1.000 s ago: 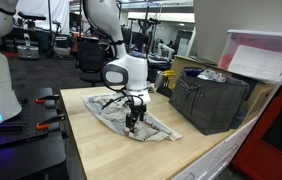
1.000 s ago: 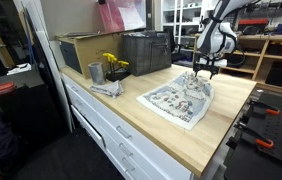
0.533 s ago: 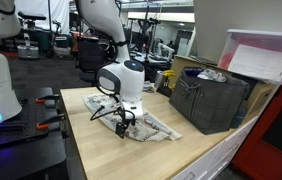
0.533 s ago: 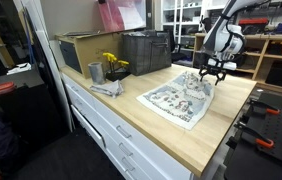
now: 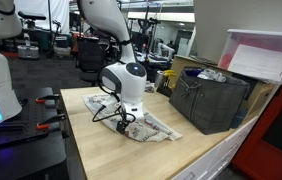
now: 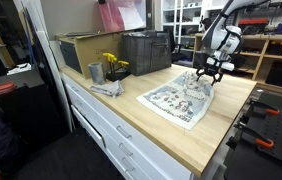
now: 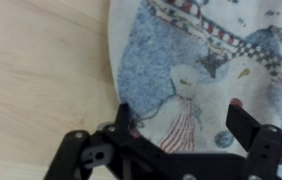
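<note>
A patterned cloth (image 5: pixel 146 124) with blue, white and red prints lies spread on the light wooden counter (image 5: pixel 101 150); it also shows in the other exterior view (image 6: pixel 179 100) and fills the wrist view (image 7: pixel 201 70). My gripper (image 5: pixel 124 123) hangs just above the cloth's near edge, also seen in an exterior view (image 6: pixel 205 80). In the wrist view its two fingers (image 7: pixel 181 118) stand wide apart over the cloth with nothing between them. The gripper is open and empty.
A dark crate (image 5: pixel 211 98) stands on the counter by the wall, with a clear bin (image 5: pixel 266 55) with pink contents behind it. In an exterior view a metal cup, yellow-handled tools (image 6: pixel 106 68) and a grey object (image 6: pixel 106 88) sit near the counter's far end. Drawers run below the counter.
The gripper has stayed open and shifted toward the cloth's edge, dropping slightly over the cloth. The cloth lies flat where it was.
</note>
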Controlling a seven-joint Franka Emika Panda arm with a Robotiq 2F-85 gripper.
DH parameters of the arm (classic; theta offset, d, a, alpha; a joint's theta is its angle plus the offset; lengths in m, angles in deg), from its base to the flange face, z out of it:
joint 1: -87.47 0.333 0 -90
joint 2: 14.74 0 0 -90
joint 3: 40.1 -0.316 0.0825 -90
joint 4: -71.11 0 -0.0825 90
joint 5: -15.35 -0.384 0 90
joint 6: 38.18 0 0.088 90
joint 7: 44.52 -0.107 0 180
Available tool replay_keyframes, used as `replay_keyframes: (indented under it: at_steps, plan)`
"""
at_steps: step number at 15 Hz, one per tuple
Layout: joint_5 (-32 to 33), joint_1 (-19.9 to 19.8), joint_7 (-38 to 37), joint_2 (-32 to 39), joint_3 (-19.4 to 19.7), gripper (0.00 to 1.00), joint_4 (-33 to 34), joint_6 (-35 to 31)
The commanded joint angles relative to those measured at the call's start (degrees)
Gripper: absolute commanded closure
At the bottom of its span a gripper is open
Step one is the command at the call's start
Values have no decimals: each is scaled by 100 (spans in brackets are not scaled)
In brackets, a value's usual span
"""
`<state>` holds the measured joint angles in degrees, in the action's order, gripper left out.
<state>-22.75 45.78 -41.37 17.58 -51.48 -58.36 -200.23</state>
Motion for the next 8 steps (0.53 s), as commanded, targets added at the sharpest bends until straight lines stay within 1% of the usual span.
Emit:
replay_keyframes:
  at_steps: [1,5,8]
  plan:
    - [-762,-122,644,97,-265,0,291,397]
    - [-1525,48,1240,124,-112,0,392,756]
    - [-2033,176,1751,-126,-4,0,351,919]
